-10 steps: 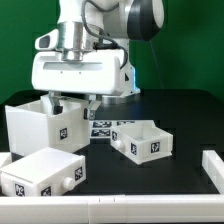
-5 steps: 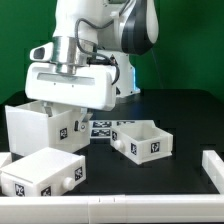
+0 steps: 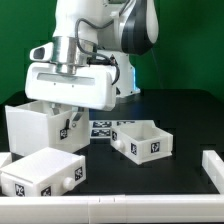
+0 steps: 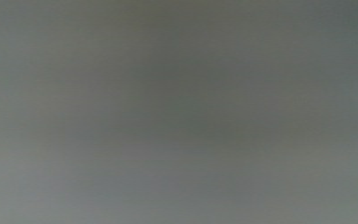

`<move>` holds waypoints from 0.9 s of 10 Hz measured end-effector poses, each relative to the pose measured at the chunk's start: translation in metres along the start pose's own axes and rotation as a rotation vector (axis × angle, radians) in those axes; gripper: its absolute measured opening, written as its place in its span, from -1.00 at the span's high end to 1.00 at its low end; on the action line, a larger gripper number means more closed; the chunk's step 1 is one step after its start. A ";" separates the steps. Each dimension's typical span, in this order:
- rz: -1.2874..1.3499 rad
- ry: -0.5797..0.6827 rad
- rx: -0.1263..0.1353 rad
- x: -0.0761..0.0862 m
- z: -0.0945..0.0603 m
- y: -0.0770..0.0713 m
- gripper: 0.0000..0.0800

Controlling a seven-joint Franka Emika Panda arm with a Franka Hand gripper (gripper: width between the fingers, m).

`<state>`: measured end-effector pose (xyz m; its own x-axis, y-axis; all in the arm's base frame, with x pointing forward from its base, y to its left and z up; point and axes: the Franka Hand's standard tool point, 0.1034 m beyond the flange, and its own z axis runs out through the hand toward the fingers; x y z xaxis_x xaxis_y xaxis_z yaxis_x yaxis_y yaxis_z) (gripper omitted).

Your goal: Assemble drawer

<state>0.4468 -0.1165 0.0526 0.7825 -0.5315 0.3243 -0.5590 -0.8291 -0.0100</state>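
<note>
The tall open-topped white drawer housing (image 3: 35, 128) stands at the exterior view's left, with a tag on its right wall. My gripper (image 3: 68, 114) hangs low over that wall's top edge. One dark finger (image 3: 70, 119) shows just outside the wall; the other is inside it, and the jaws are closing on the wall. A small open tray (image 3: 140, 141) sits right of centre. Another white drawer box (image 3: 40, 172) lies at the front left. The wrist view is a plain grey blur and shows nothing.
The marker board (image 3: 104, 128) lies flat between the housing and the small tray. White rails border the table at the exterior view's right (image 3: 212, 166), along the front (image 3: 120, 206) and at the left (image 3: 4, 159). A green backdrop stands behind.
The hand has dropped from above the housing onto its right wall in the first half second. Since then it has held still. The drawer parts have not moved.
</note>
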 end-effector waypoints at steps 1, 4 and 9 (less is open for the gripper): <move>-0.001 0.000 0.000 0.000 0.000 0.000 0.85; -0.001 0.000 0.000 0.000 0.000 0.000 0.84; -0.006 -0.113 0.036 0.004 -0.026 0.008 0.84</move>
<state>0.4383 -0.1201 0.0783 0.8126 -0.5414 0.2157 -0.5459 -0.8367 -0.0434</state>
